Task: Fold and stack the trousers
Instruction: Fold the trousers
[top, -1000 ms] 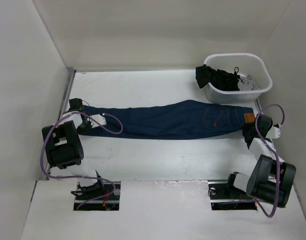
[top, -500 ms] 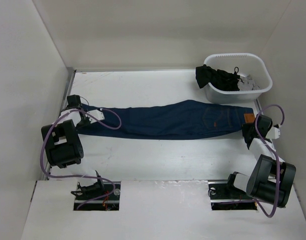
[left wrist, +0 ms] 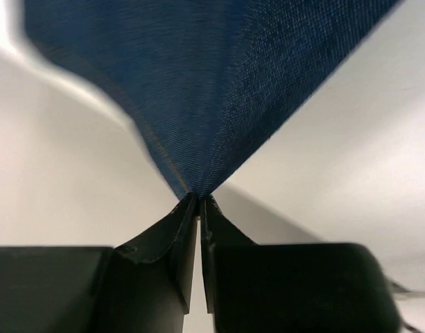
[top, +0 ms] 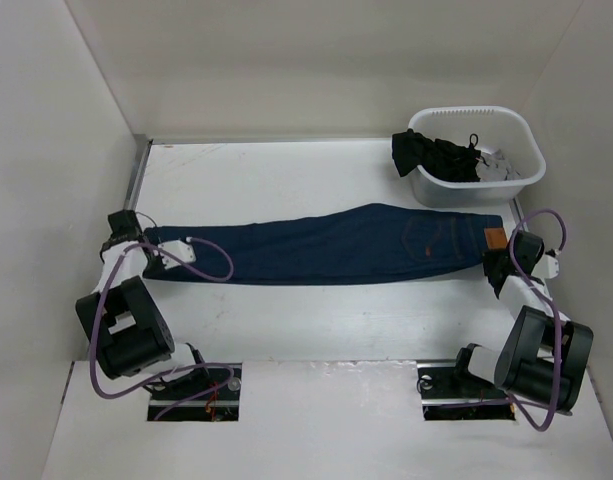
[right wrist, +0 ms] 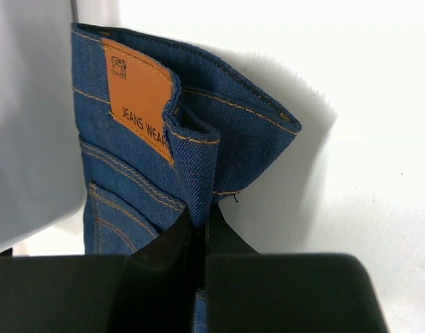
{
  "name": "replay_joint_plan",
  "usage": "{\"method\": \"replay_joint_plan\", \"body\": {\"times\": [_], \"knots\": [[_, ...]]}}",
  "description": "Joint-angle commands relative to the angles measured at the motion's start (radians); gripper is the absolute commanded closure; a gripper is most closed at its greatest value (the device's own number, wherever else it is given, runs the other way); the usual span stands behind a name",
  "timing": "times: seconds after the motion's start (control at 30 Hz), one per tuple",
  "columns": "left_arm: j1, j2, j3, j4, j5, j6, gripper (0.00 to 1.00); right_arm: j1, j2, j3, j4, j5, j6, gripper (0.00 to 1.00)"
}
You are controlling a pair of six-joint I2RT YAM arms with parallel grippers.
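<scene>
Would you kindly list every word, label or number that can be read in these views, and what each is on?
"JEANS WEAR": on the tan patch at the waistband of the trousers, right wrist view.
The small emblem above it: too small to read.
Top view: the same patch is too small to read.
No other text shows.

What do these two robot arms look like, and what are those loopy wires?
The left arm and right arm are both chunky black joint housings joined by white links. A purple cable loops loosely along each. The left gripper and right gripper have plain black, wedge-shaped fingers tapering to thin tips. No markings are visible.
</scene>
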Motion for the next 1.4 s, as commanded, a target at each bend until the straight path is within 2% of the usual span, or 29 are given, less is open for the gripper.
{"method": "replay_joint_plan", "body": {"times": [0.0,0.07,0.1,0.17,0.27,0.33,0.5,0.67,0.8,0.9,1.0,1.1,1.2,1.37], "knots": [[-0.005,-0.009,-0.079,0.078,-0.026,0.064,0.93,-0.007,0.006,-0.002,0.027,0.038,-0.020,1.00],[-0.010,-0.002,-0.096,0.098,-0.038,0.062,0.88,-0.005,0.005,-0.002,0.023,0.038,-0.029,1.00],[-0.010,0.000,-0.096,0.098,-0.044,0.059,0.82,-0.005,0.003,0.002,0.016,0.039,-0.039,1.00],[0.001,-0.001,-0.097,0.094,-0.057,0.064,0.58,-0.005,-0.003,0.014,0.006,0.047,-0.063,1.00],[0.022,-0.001,-0.062,0.109,-0.054,0.059,0.43,-0.005,-0.015,0.046,-0.023,0.061,-0.120,1.00],[0.042,0.009,0.002,0.112,-0.019,0.022,0.39,-0.001,-0.043,0.070,-0.046,0.076,-0.169,1.00],[0.051,0.081,0.217,0.027,0.083,-0.206,0.36,-0.008,-0.167,0.133,-0.129,0.114,-0.348,1.00],[-0.057,0.169,0.279,-0.010,0.115,-0.424,0.36,0.010,-0.291,0.236,-0.191,0.114,-0.655,1.00],[-0.127,0.282,0.286,0.014,0.068,-0.580,0.37,0.276,-0.383,0.313,-0.208,0.111,-0.896,1.00],[-0.157,0.377,0.305,0.020,0.014,-0.691,0.39,0.612,-0.376,0.360,-0.226,0.143,-1.025,1.00],[-0.177,0.426,0.314,0.022,0.000,-0.766,0.40,0.955,-0.257,0.409,-0.231,0.227,-1.054,1.00],[-0.200,0.445,0.312,0.045,-0.011,-0.823,0.40,1.229,-0.010,0.483,-0.208,0.369,-1.034,1.00],[-0.214,0.466,0.312,0.056,-0.047,-0.854,0.40,1.363,0.219,0.572,-0.160,0.432,-0.932,1.00],[-0.219,0.477,0.302,0.062,-0.057,-0.866,0.40,1.484,0.501,0.718,-0.163,0.404,-0.777,1.00]]}}
